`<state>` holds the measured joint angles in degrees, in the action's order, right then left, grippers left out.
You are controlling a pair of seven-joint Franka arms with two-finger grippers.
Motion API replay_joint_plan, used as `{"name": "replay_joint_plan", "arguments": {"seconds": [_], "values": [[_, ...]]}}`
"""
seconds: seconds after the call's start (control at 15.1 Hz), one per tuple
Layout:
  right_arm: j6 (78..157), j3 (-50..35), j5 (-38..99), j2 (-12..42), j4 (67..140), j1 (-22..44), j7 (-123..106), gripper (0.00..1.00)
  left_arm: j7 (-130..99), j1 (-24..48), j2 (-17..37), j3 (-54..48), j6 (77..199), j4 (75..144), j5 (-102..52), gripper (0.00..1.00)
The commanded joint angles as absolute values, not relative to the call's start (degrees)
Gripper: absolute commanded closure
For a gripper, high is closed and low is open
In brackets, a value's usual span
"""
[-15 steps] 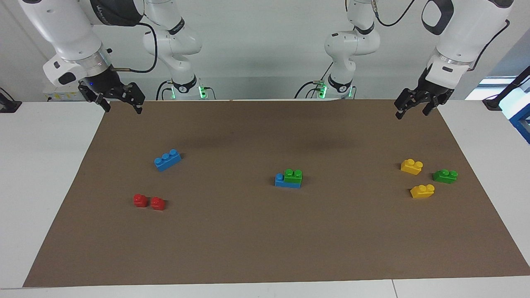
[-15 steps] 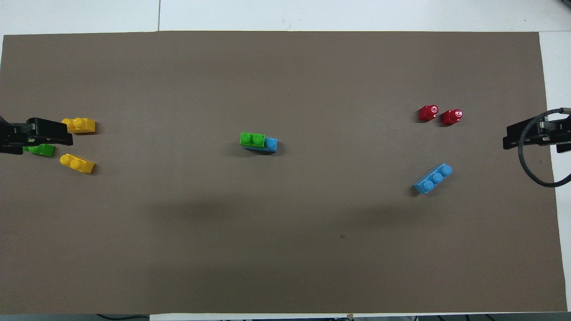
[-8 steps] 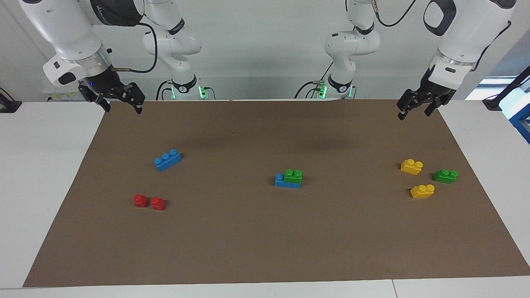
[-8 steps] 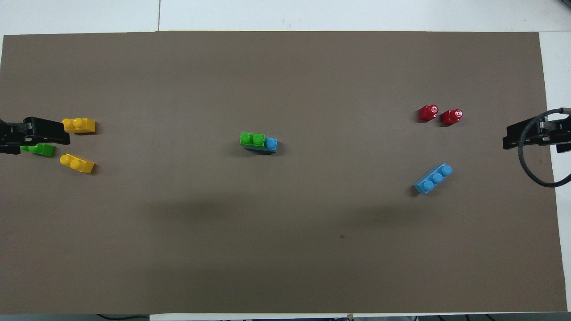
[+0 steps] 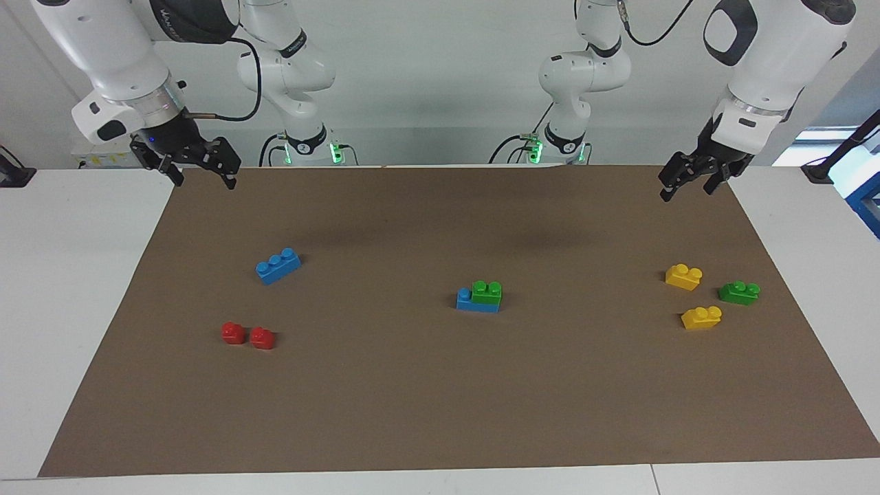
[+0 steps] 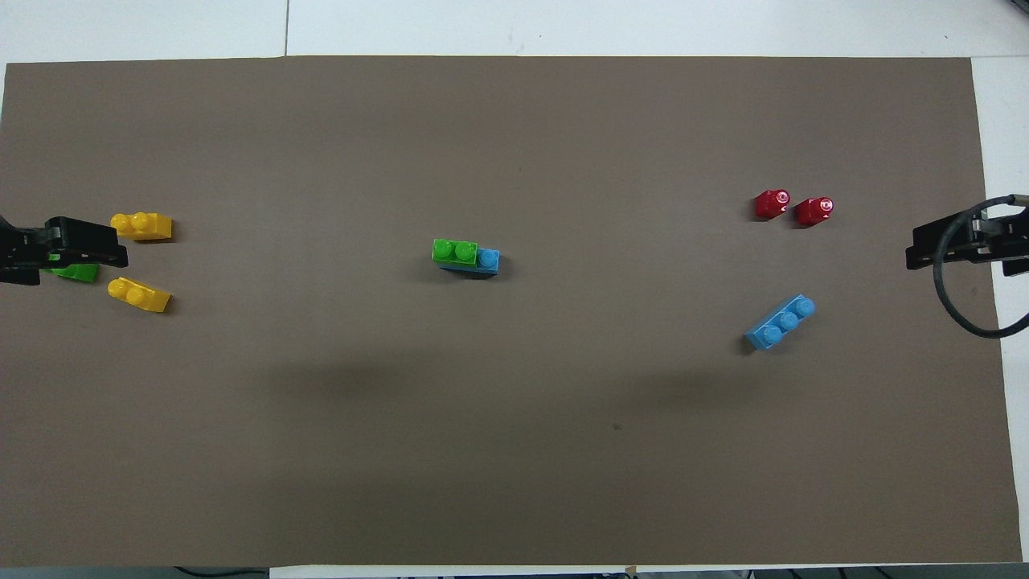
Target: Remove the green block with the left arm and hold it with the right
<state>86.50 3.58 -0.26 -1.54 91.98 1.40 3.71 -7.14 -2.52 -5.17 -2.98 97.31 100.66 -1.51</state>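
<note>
A green block (image 5: 487,291) sits pressed on top of a blue brick (image 5: 470,303) in the middle of the brown mat; in the overhead view the green block (image 6: 454,251) covers all but one blue stud (image 6: 488,259). A second green block (image 5: 739,292) lies loose toward the left arm's end. My left gripper (image 5: 686,191) hangs open and empty in the air above the mat at its own end. In the overhead view my left gripper (image 6: 88,243) partly covers that loose green block (image 6: 76,273). My right gripper (image 5: 205,180) hangs open and empty over the mat's edge at its own end and waits.
Two yellow bricks (image 5: 683,276) (image 5: 701,317) lie beside the loose green block. A loose blue three-stud brick (image 5: 278,265) and two red bricks (image 5: 233,333) (image 5: 262,337) lie toward the right arm's end. The right gripper (image 6: 936,245) shows at the overhead view's edge.
The left arm's gripper has stayed almost where it was. The right arm and all bricks have not moved.
</note>
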Motion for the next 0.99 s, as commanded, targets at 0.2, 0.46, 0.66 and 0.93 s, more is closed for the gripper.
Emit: {"name": "replay_joint_plan", "arguments": {"seconds": [0.2,0.46,0.66,0.93], "values": [[86.75,3.52,-0.09,-1.06,92.55,1.76,4.30,0.00,-19.39,-1.58,-6.24,-3.07,98.44,102.13,-2.46,0.00],[87.10,2.38,0.44,0.61,92.37,2.20,9.29,0.00,-29.42,0.44,-6.59,-3.25,98.52,102.92,-2.46,0.00],[87.19,-0.34,0.61,2.19,92.37,2.20,15.19,0.00,-33.39,1.49,-6.94,-3.25,98.53,103.36,-2.46,0.00],[87.80,-4.56,1.32,3.60,92.37,2.29,30.26,0.00,-43.38,2.99,-7.91,-3.25,100.63,105.73,-2.46,0.00]]}}
